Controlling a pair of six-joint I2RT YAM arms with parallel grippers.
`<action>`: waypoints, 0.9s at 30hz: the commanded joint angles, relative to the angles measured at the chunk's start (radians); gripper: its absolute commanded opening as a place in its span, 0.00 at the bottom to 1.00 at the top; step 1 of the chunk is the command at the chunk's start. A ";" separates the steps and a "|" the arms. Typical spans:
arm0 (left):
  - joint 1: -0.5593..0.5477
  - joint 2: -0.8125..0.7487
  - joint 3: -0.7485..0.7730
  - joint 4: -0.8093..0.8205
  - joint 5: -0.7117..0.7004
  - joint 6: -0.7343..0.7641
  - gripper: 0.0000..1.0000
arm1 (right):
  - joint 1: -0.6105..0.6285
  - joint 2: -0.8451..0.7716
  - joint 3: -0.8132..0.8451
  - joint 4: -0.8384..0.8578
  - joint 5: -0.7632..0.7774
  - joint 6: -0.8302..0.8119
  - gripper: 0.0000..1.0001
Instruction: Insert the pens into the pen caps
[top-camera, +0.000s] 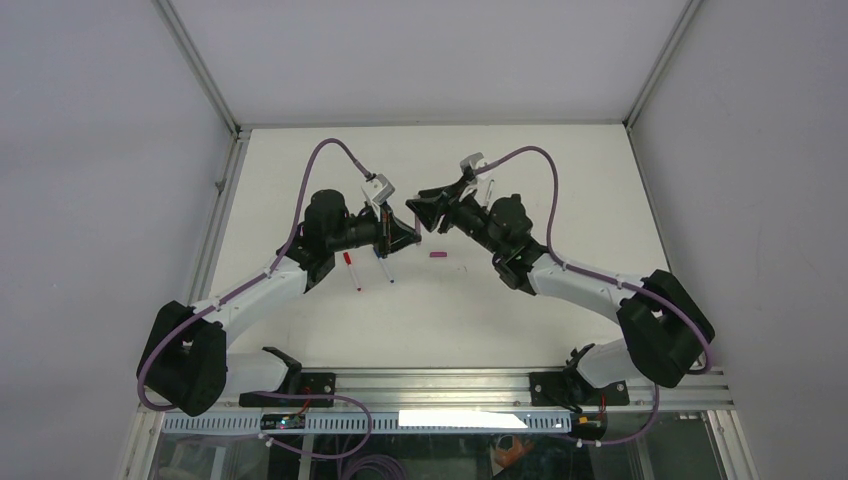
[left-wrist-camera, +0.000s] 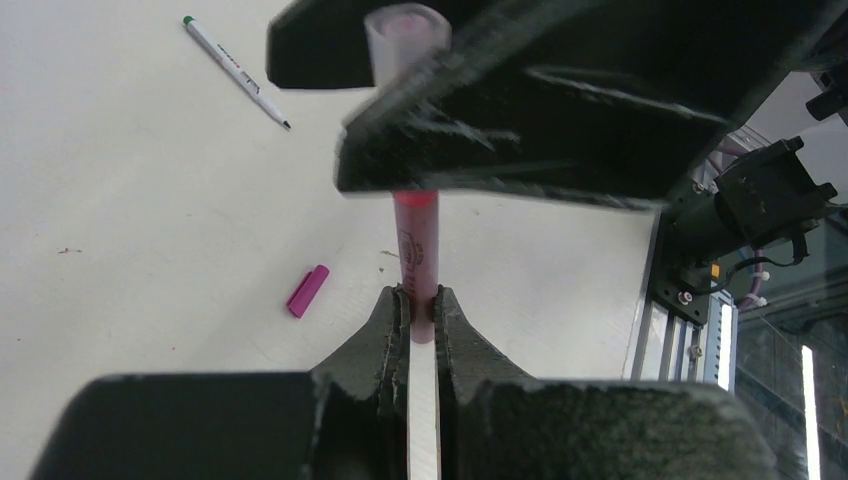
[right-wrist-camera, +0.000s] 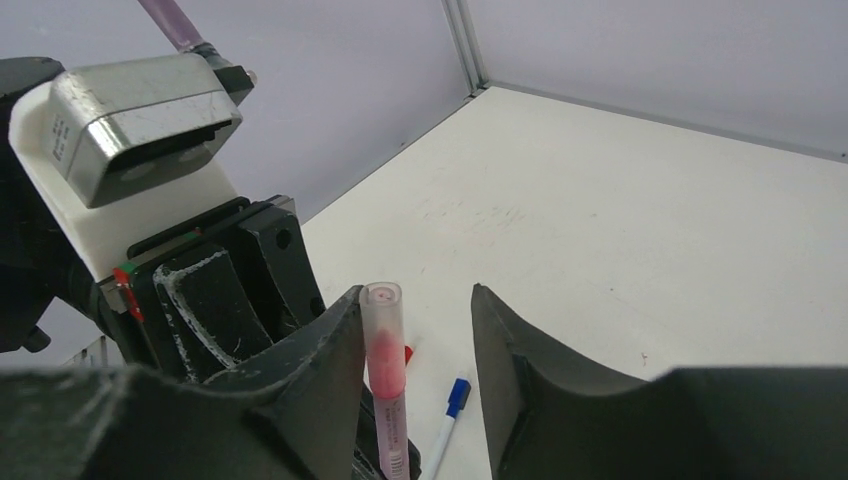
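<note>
Left gripper (left-wrist-camera: 422, 310): it is closed narrow on the pink pen (left-wrist-camera: 416, 240). The two fingers press the barrel from both sides, near its lower end.
Pink pen: it is held above the table (top-camera: 560, 300), at the middle, and it points away from the left gripper toward the right gripper (right-wrist-camera: 418, 300). The barrel is pink near the fingers and then red.
Translucent cap (right-wrist-camera: 382, 320): a clear, slightly pink tube with a closed round end. It sits over the far end of the pink pen.
Right gripper: its jaws stand apart around the translucent cap. The cap leans on one finger, and there is a clear gap to the other finger, so nothing is clamped.
Writing on the pink pen: small dark print on the pink part, too small to read.
Magenta cap (left-wrist-camera: 308, 291): it lies alone on the table, just near and right of the two grippers.
Red-ended pen (top-camera: 352, 270): it lies on the table under the left arm, white barrel.
Blue-ended pen (top-camera: 385, 270): it lies just right of the red-ended pen, almost parallel to it.
Green-ended pen (left-wrist-camera: 237, 72): it lies farther on the table, uncapped, with a white barrel and a dark tip. It carries red marks that I cannot read.
</note>
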 joint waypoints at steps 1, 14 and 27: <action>-0.009 -0.011 0.021 0.044 0.027 0.018 0.00 | -0.003 0.011 0.060 0.002 -0.040 -0.003 0.23; -0.009 -0.011 0.047 0.152 0.001 0.014 0.00 | -0.002 0.008 0.039 -0.016 -0.018 0.017 0.00; -0.009 0.056 0.050 0.193 0.015 -0.013 0.24 | -0.003 0.017 0.060 0.011 -0.032 0.031 0.00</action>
